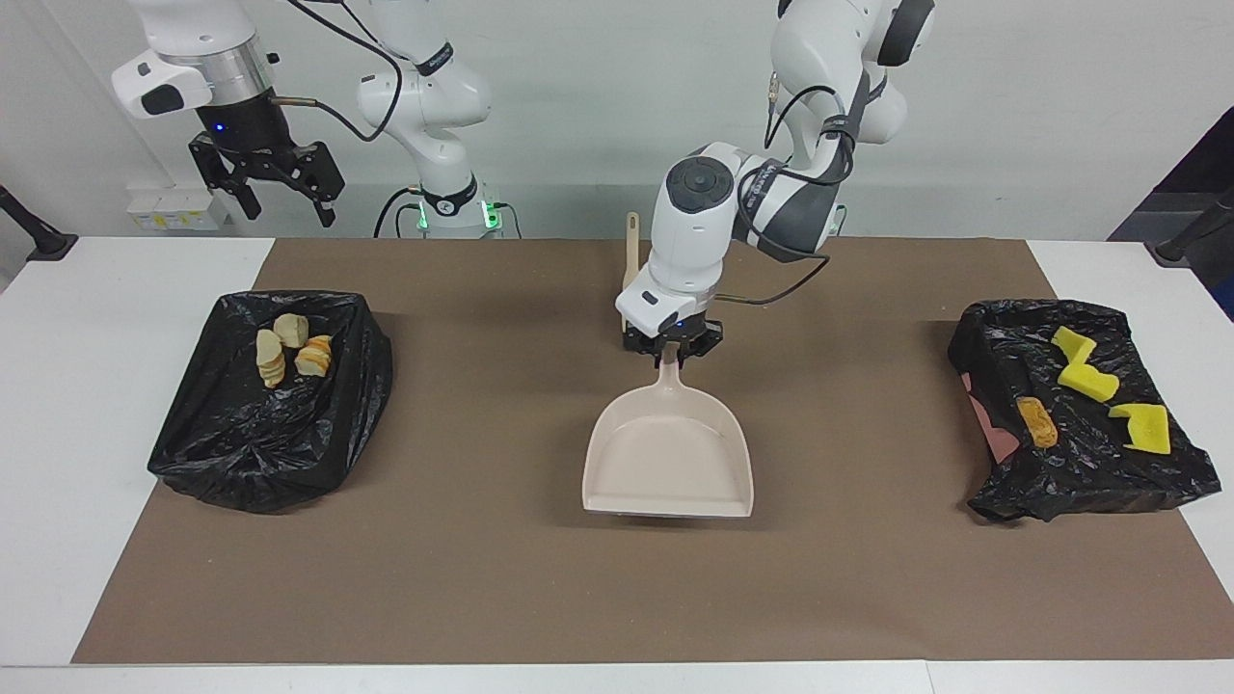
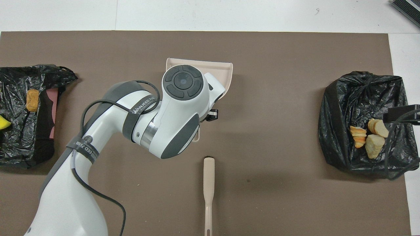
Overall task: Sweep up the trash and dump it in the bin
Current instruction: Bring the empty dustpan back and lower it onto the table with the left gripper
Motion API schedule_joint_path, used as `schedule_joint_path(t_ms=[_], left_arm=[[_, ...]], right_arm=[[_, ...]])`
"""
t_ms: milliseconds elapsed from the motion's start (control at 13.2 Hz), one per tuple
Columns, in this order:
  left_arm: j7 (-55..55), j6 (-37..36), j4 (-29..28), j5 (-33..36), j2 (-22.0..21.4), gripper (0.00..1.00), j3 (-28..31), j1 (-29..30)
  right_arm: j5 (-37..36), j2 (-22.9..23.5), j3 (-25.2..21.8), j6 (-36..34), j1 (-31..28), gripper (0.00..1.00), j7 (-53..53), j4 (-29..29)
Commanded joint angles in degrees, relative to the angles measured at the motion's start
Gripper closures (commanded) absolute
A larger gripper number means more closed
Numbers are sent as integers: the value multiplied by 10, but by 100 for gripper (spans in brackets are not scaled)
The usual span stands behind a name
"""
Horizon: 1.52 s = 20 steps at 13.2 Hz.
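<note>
Clamped on the handle of the beige dustpan point(image 1: 668, 451), the left hand point(image 1: 672, 353) holds it over the middle of the counter point(image 1: 58, 405), the pan's wide mouth pointing away from the robots and held clear above the brown mat point(image 1: 501, 569). Up high near the right arm's end, the right hand point(image 1: 269, 189) hangs with its fingers spread apart, holding nothing, over the black bag there.

All the trash sits in two black bin bags. One black bag point(image 1: 270, 400) at the right arm's end holds the pale cream chunks point(image 1: 273, 347) and the orange-striped chunk point(image 1: 315, 355). Another black bag point(image 1: 1080, 424) at the left arm's end holds the yellow foam pieces point(image 1: 1109, 400) and the orange-brown nugget point(image 1: 1038, 421).

A beige brush point(image 2: 208, 193) with black bristles lies on the mat nearer to the robots than the dustpan, its handle toward them.

Brown matting covers most of the white counter, leaving white strips at both ends. A plain pale wall point(image 1: 1012, 106) rises where the arms' bases point(image 1: 443, 207) stand, green lights glowing on them.
</note>
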Motion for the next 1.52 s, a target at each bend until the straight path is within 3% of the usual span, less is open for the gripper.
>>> schedule_joint_path(t_ms=[0, 152, 380, 607, 911, 987, 1063, 1139, 1215, 1443], left_arm=[[-6, 42, 3, -11, 25, 100, 12, -14], [-17, 64, 13, -9, 63, 100, 12, -20], [-33, 118, 7, -43, 70, 100, 12, -20], [-29, 125, -4, -47, 69, 100, 11, -19], [-31, 132, -24, -46, 70, 85, 12, -19], [-33, 130, -24, -41, 70, 71, 12, -19], [-33, 129, -24, -40, 70, 46, 13, -19], [-33, 127, -24, -38, 70, 10, 14, -18], [-31, 125, -24, -21, 70, 0, 14, -15], [-20, 112, -25, 42, 44, 0, 16, 12]], right_arm=[[8, -6, 9, -9, -9, 0, -11, 1], [8, -5, 8, -9, -9, 0, -10, 1], [8, -5, 9, -8, -8, 0, -11, 1], [8, -5, 9, -8, -8, 0, -11, 1], [8, -5, 9, -8, -9, 0, -11, 2], [8, -5, 9, -8, -8, 0, -11, 1], [8, -5, 9, -9, -9, 0, -11, 1], [8, -5, 9, -8, -9, 0, -11, 1], [8, -5, 9, -8, -8, 0, -11, 1], [8, -5, 9, -8, -9, 0, -11, 1]])
